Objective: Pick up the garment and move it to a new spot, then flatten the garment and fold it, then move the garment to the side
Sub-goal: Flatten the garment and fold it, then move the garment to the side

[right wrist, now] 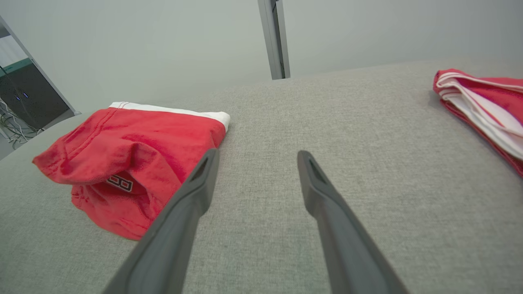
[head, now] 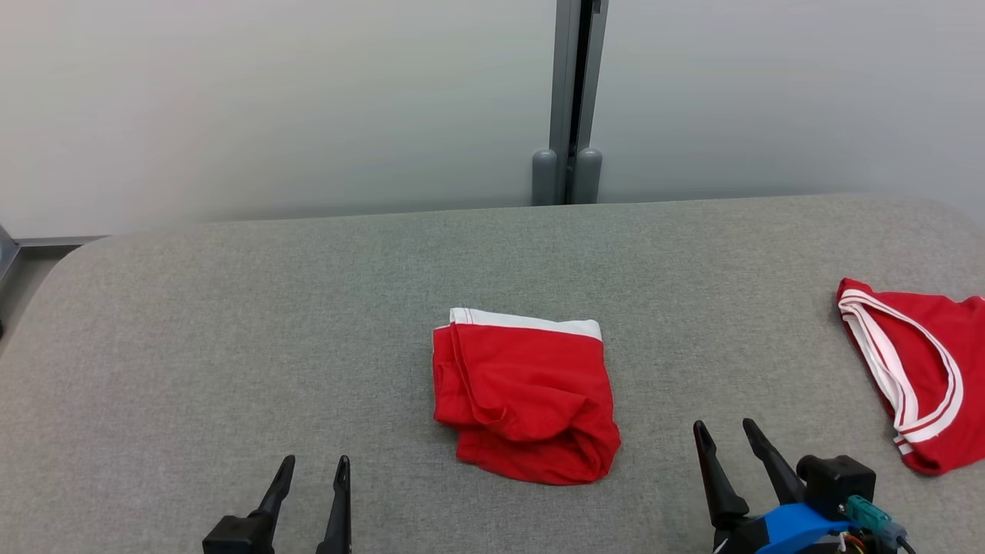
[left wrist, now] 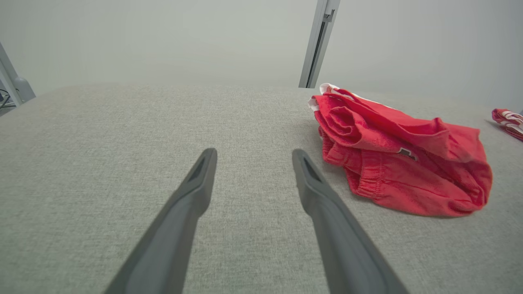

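A red garment (head: 527, 396) with a white band along its far edge lies folded in a thick bundle at the middle of the grey table (head: 231, 346). My left gripper (head: 314, 465) stands open near the front edge, to the left of it and apart from it. My right gripper (head: 724, 428) is open too, to the right of the bundle, with nothing between its fingers. In the left wrist view the garment (left wrist: 400, 163) sits right of the open left gripper (left wrist: 253, 153). The right wrist view has the garment (right wrist: 130, 159) left of the open right gripper (right wrist: 257, 154).
A second red garment (head: 919, 369) with white stripes lies at the table's right edge; it appears as the striped garment (right wrist: 482, 102) in the right wrist view. A grey post (head: 571, 100) stands against the pale wall behind the table.
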Robot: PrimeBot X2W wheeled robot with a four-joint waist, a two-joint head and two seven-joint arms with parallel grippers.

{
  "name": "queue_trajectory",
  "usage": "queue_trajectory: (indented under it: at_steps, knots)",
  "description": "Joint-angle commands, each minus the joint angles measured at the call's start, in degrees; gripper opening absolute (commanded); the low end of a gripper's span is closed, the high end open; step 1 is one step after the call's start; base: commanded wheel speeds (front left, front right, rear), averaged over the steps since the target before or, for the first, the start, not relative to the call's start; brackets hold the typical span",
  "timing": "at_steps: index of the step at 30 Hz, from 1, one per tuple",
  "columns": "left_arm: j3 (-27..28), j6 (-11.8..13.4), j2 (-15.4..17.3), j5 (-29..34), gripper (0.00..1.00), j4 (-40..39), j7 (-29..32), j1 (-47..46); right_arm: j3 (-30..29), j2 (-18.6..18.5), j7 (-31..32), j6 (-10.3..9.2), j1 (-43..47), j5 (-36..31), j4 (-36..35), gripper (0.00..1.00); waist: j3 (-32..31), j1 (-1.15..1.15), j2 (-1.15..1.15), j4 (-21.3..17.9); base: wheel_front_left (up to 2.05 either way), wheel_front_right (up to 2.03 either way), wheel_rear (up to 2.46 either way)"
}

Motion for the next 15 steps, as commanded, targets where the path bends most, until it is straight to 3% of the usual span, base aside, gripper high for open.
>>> queue_trajectory:
  at_steps: [1,2,3,4,15]
  knots:
    - [0.1,0.2,-0.1,0.3,1.00,-0.3,-0.1,-0.9,-0.1,-0.1,-0.2,0.00,-0.7,0.0,-0.2,1.00,0.1,0.01,0.00,0.2,0.00,0.00,0.00]
    - [0.2,0.2,-0.1,0.2,1.00,-0.4,-0.1,-1.1,0.0,-0.1,-0.2,0.00,-1.0,-0.1,-0.1,1.00,0.4,0.01,0.00,0.4,0.00,0.00,0.00]
    - [0.3,0.2,-0.1,0.0,1.00,-0.3,-0.1,-1.1,0.2,-0.1,-0.2,0.00,-1.4,-0.3,0.0,0.46,0.6,0.01,0.00,0.5,0.00,0.00,0.00]
    - [0.2,0.2,-0.1,-0.2,1.00,-0.3,-0.1,-1.3,0.1,-0.1,-0.2,0.00,-1.9,-0.5,0.2,0.00,0.8,0.01,0.00,0.7,0.00,0.00,0.00]
    - [-2.6,0.2,0.8,-3.1,1.00,-0.6,-0.1,-4.8,-5.1,-0.1,-0.2,0.00,-17.1,-12.8,5.1,0.00,8.0,0.01,0.00,5.1,0.00,0.00,0.00]
